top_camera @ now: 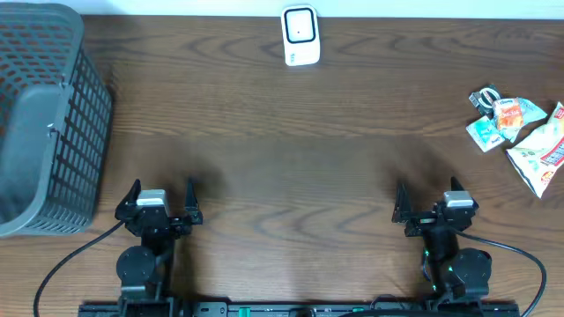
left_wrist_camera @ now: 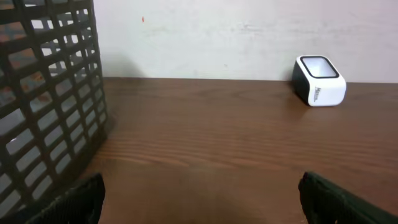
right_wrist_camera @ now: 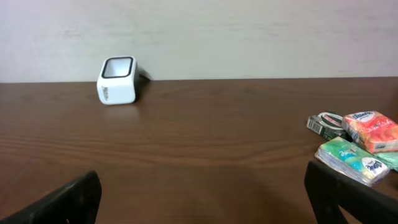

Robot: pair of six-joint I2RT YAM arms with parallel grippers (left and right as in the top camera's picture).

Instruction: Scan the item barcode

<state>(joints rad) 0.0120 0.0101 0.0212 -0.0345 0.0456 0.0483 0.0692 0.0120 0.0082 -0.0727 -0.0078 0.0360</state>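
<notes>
While both arms sit across from the barcode scanner [top_camera: 300, 37], I read the left gripper [top_camera: 161, 192] and the right gripper [top_camera: 428, 195] as spread wide, holding nothing. The packaged items [top_camera: 520, 132] lie right of the scanner, well apart from it. The mesh basket [top_camera: 53, 123] stands to its left.

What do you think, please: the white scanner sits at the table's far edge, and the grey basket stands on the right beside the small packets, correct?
Not quite. The overhead view shows the grey basket on the left side of the table, opposite the small packets on the right. The white scanner does sit at the far edge.
</notes>
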